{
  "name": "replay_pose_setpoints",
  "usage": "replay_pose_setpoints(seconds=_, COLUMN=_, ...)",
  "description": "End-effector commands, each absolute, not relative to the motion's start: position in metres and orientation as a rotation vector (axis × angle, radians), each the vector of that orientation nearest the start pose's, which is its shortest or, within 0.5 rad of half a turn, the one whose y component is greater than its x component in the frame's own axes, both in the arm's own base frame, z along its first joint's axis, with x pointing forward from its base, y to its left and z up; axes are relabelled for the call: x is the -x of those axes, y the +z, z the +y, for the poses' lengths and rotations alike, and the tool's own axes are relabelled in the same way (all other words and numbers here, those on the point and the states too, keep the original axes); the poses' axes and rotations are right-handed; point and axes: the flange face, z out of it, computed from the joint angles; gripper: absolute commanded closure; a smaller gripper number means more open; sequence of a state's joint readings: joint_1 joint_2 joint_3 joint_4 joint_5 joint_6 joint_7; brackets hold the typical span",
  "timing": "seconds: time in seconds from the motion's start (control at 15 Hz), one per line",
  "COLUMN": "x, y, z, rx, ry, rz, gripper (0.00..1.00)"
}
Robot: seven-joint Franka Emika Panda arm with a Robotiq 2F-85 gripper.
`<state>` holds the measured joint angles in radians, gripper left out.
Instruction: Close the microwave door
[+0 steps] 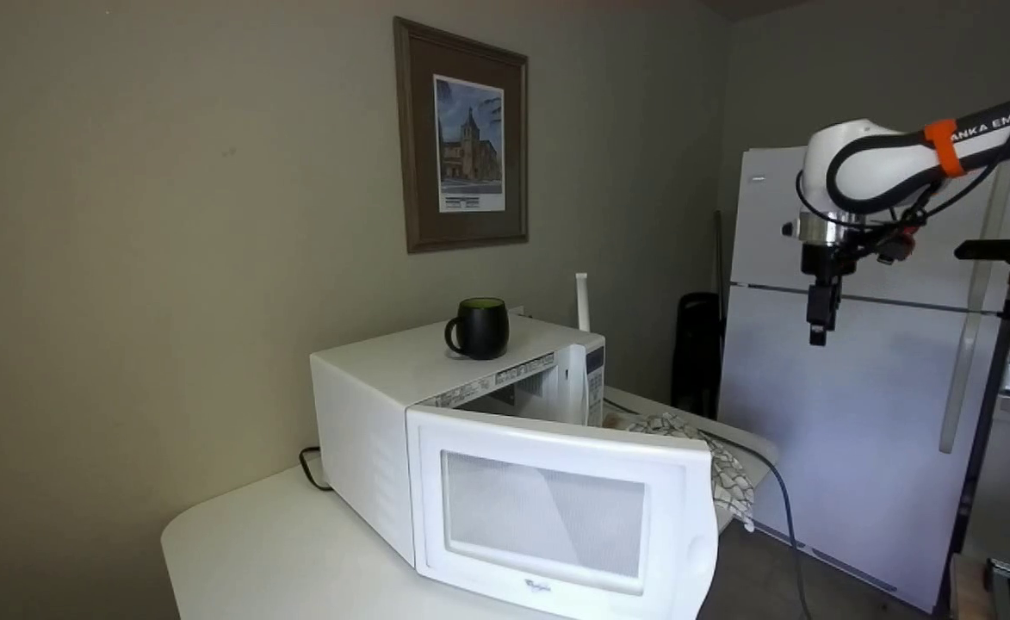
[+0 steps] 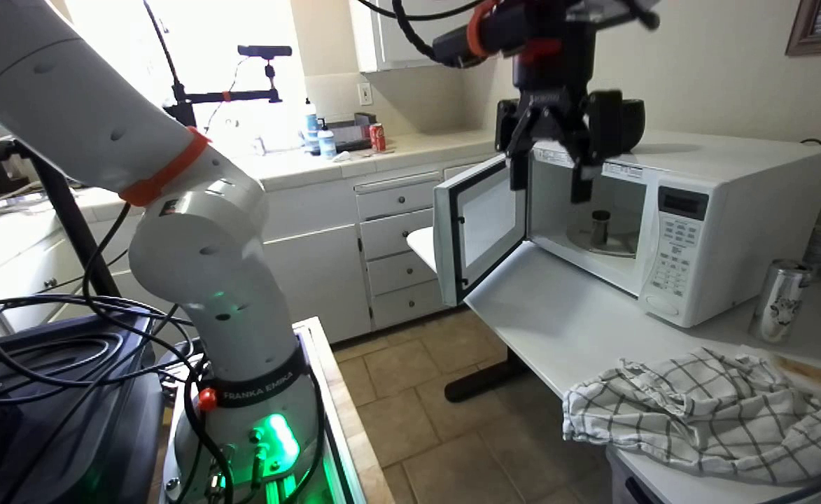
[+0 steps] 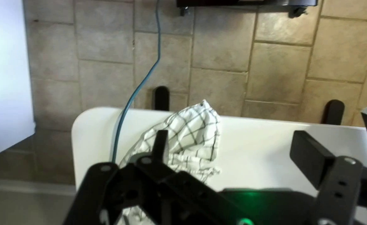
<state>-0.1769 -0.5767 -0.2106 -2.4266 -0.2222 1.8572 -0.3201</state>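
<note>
The white microwave (image 1: pixel 367 448) stands on a white table (image 1: pixel 255 551) and also shows in an exterior view (image 2: pixel 760 217). Its door (image 1: pixel 548 585) stands wide open, swung out on its hinge, in both exterior views (image 2: pixel 492 217). The cavity is visible, with a small metallic cup (image 2: pixel 600 227) on the turntable. My gripper (image 1: pixel 819 334) hangs pointing down, above table height and apart from the door. In an exterior view the gripper (image 2: pixel 550 185) overlaps the microwave opening. In the wrist view the gripper's fingers (image 3: pixel 231 145) are wide apart with nothing between them.
A dark mug (image 1: pixel 482 330) stands on top of the microwave. A checked cloth (image 2: pixel 704 420) lies on the table, also under the gripper in the wrist view (image 3: pixel 189 134). A can (image 2: pixel 780 301) stands beside the microwave. A cord (image 3: pixel 141 84) crosses the table edge. A refrigerator (image 1: pixel 849 430) stands behind.
</note>
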Motion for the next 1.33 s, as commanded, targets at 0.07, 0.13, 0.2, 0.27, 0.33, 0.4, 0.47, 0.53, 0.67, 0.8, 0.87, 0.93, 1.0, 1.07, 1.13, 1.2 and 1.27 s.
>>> replay_pose_setpoints(seconds=0.07, x=-0.412, y=0.562, z=-0.113, rx=3.355, ry=0.063, rz=-0.404, gripper=0.00)
replay_pose_setpoints(seconds=0.13, x=-0.428, y=0.562, z=-0.097, rx=3.341, ry=0.048, rz=-0.506, gripper=0.00)
replay_pose_setpoints(seconds=0.2, x=-0.437, y=0.565, z=-0.085, rx=3.333, ry=0.042, rz=-0.599, gripper=0.00)
replay_pose_setpoints(seconds=0.27, x=-0.446, y=0.566, z=-0.075, rx=3.327, ry=0.041, rz=-0.695, gripper=0.00)
replay_pose_setpoints(seconds=0.33, x=-0.451, y=0.568, z=-0.069, rx=3.319, ry=0.038, rz=-0.788, gripper=0.00)
replay_pose_setpoints(seconds=0.4, x=-0.435, y=0.566, z=-0.073, rx=3.325, ry=0.000, rz=-0.638, gripper=0.00)
replay_pose_setpoints(seconds=0.47, x=-0.443, y=0.565, z=-0.067, rx=3.319, ry=0.011, rz=-0.699, gripper=0.00)
replay_pose_setpoints(seconds=0.53, x=-0.448, y=0.564, z=-0.065, rx=3.316, ry=0.018, rz=-0.730, gripper=0.00)
replay_pose_setpoints(seconds=0.67, x=-0.452, y=0.565, z=-0.066, rx=3.314, ry=0.024, rz=-0.751, gripper=0.00)
replay_pose_setpoints(seconds=0.8, x=-0.452, y=0.565, z=-0.068, rx=3.313, ry=0.023, rz=-0.760, gripper=0.00)
replay_pose_setpoints(seconds=0.87, x=-0.452, y=0.565, z=-0.068, rx=3.312, ry=0.023, rz=-0.761, gripper=0.00)
replay_pose_setpoints(seconds=0.93, x=-0.452, y=0.565, z=-0.068, rx=3.312, ry=0.023, rz=-0.761, gripper=0.00)
replay_pose_setpoints(seconds=1.0, x=-0.452, y=0.565, z=-0.068, rx=3.312, ry=0.023, rz=-0.762, gripper=0.00)
replay_pose_setpoints(seconds=1.07, x=-0.452, y=0.565, z=-0.068, rx=3.312, ry=0.024, rz=-0.762, gripper=0.00)
replay_pose_setpoints(seconds=1.13, x=-0.454, y=0.560, z=-0.048, rx=3.312, ry=0.034, rz=-0.752, gripper=0.00)
replay_pose_setpoints(seconds=1.2, x=-0.454, y=0.557, z=-0.036, rx=3.295, ry=0.024, rz=-0.754, gripper=0.00)
replay_pose_setpoints(seconds=1.27, x=-0.452, y=0.552, z=-0.009, rx=3.265, ry=0.027, rz=-0.781, gripper=0.00)
